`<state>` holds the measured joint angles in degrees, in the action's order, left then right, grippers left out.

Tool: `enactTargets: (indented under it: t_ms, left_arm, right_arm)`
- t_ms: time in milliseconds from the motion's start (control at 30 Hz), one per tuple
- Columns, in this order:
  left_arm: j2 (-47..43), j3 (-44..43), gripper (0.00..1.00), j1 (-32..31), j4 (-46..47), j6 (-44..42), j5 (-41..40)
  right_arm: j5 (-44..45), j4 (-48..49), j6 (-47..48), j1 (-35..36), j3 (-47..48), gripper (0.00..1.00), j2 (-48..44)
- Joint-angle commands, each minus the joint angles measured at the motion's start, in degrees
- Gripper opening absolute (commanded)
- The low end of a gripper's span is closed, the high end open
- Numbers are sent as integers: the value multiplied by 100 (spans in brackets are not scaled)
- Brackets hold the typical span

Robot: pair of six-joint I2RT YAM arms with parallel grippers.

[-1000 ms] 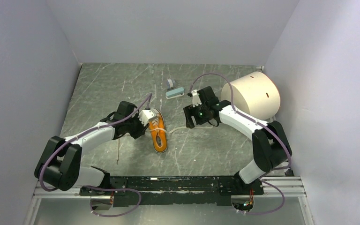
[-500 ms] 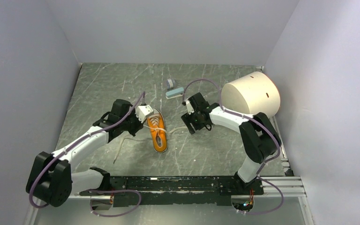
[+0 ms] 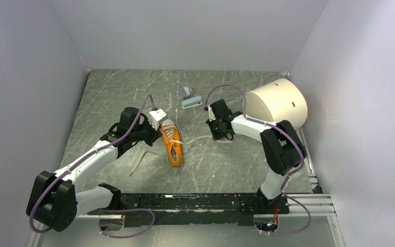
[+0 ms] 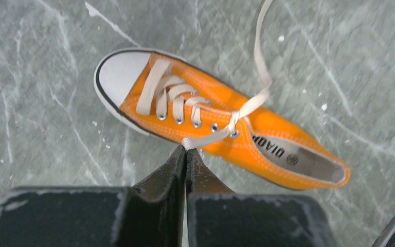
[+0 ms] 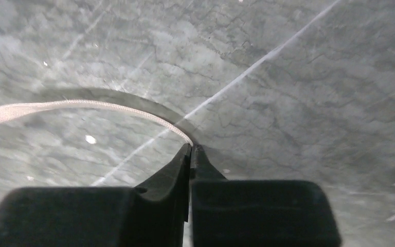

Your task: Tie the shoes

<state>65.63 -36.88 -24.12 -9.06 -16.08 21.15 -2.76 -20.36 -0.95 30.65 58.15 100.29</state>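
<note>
1. Small orange canvas low-top sneaker (image 3: 173, 146) with a white rubber toe cap: it rests on its sole at the middle of the grey marbled table (image 3: 108, 98), toe pointing away from the arm bases. It is laced but untied.
2. Left gripper (image 4: 186, 150): the jaws are pressed together on the flat cream-white left lace (image 4: 208, 137), just outside the top eyelets and right beside the sneaker. The lace's free tail trails over the table toward the near edge.
3. Right gripper (image 5: 191, 148): the jaws are closed partway along the right lace (image 5: 82, 106), well apart from the sneaker. That lace lies in a slack curve.
4. Step in hand, as judged: both strands are secured, ready to be crossed for the first knot.
5. Technique: take up slack evenly on both sides, since a one-sided pull would likely drag the light sneaker. The left hold leaves much loose tail, so a grasp farther along may serve better.
6. Clearance: keep the right arm off the cream cylindrical drum (image 3: 277, 105) and the small teal block (image 3: 191, 101).
</note>
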Motion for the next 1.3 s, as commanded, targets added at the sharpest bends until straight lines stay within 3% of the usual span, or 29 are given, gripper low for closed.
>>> enactTargets:
  t_ms: [0,167,367,467,600,767,1000,1267]
  left_arm:
    - [20,157,5,-99,1125,692,299]
    - [98,303,5,-233,1604,935,372]
    - [29,645,5,-308,2241,1514,339]
    - [-85,947,5,-318,2660,1969,201]
    - [-110,1109,5,-314,2894,2073,120]
    - [-197,1163,5,-316,2949,2144,71]
    - [-313,1429,5,-321,3203,2155,85]
    - [-415,1620,5,-319,3536,2382,293]
  right_arm:
    - [-405,26,-946,11,-151,0,38]
    - [-1207,576,-1587,15,-219,0,-665]
    - [-2589,1361,-2510,2,812,0,-331]
    - [-3161,2521,-3780,23,1196,0,105]
    - [-3439,4857,-5718,293,1267,0,888]
    - [-3058,5843,-6654,960,1824,0,1855]
    - [-3461,4463,-6359,1420,2702,0,2552]
    - [-5124,2466,-4851,1376,2662,0,2669]
